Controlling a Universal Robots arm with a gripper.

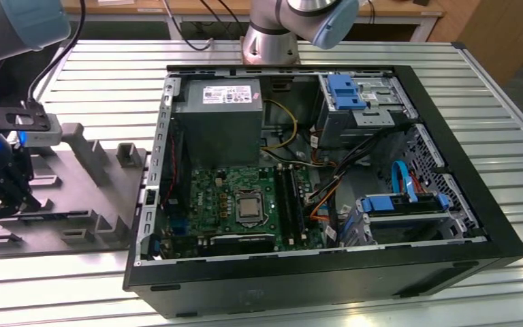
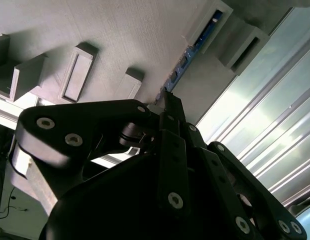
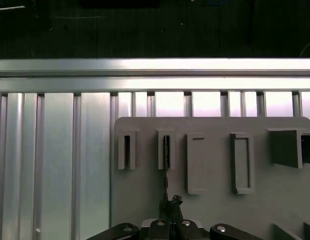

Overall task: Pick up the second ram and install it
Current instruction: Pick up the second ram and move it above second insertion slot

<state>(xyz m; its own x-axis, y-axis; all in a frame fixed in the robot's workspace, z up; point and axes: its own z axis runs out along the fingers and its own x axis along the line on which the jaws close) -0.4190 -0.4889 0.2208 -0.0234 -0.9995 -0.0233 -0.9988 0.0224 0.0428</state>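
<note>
Gripper point(image 1: 5, 196) is hanging low over the grey fixture tray point(image 1: 89, 197), which is sitting on the slatted aluminium table point(image 1: 498, 136). In both wrist views the black fingers are drawn in close, tips nearly meeting, and they are pinching the near end of the second ram point(image 2: 177, 75).

The stick is standing on its long edge, so it is showing as a thin dark line point(image 3: 166, 175) running straight out ahead of the fingertips point(image 3: 172, 202). Its far part is sitting inside a raised slot block on the tray, with a second, similar block just beside that one. In the second wrist view, blue board is showing along the edge just beyond the gripper point(image 2: 166, 97) and again in the slot farther out.

The open computer case point(image 1: 334, 272) is lying well apart from the gripper, toward the exterior view's right, just beside the tray's edge. Motherboard point(image 1: 234, 197) and grey power supply point(image 1: 218, 116) are lying exposed inside it.
</note>
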